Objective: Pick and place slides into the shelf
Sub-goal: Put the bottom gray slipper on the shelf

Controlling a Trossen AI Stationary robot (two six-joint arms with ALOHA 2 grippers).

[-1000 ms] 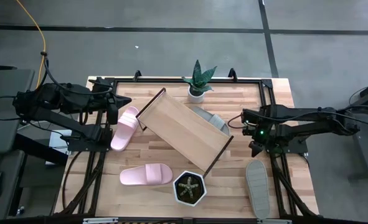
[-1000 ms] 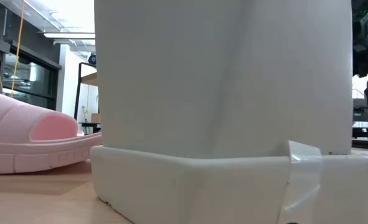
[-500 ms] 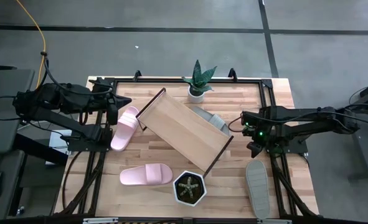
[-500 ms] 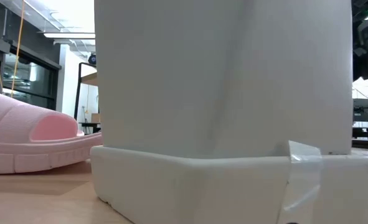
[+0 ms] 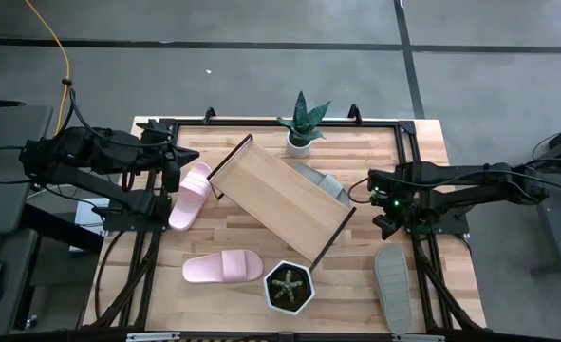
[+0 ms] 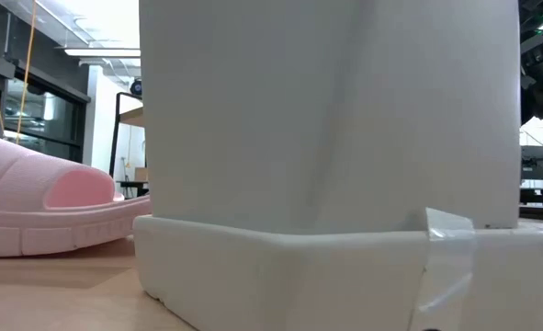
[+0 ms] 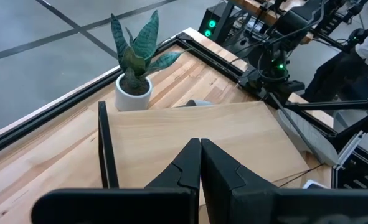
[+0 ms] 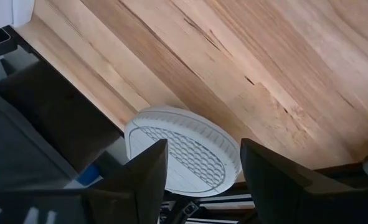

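The shelf (image 5: 280,199), a light board with black end frames, stands slantwise mid-table. One pink slide (image 5: 192,195) lies by its left end and another (image 5: 223,267) lies nearer the front edge. A grey slide (image 5: 323,180) pokes out from under the shelf's far side. Another grey slide (image 5: 392,285) lies sole up at the front right. My right gripper (image 8: 199,174) hovers open above that slide's rounded end (image 8: 184,152) without touching it. My left gripper (image 7: 200,165) is shut and empty, raised at the table's left and facing the shelf (image 7: 190,130).
A snake plant in a white pot (image 5: 302,123) stands behind the shelf. A cactus in a white hexagonal pot (image 5: 289,288) stands at the shelf's near end and fills the low view (image 6: 326,138). Black frame rails run along the table's edges (image 5: 422,152).
My right gripper has rolled a little about its own pointing line while staying in place above the grey slide. Nothing on the table has moved.
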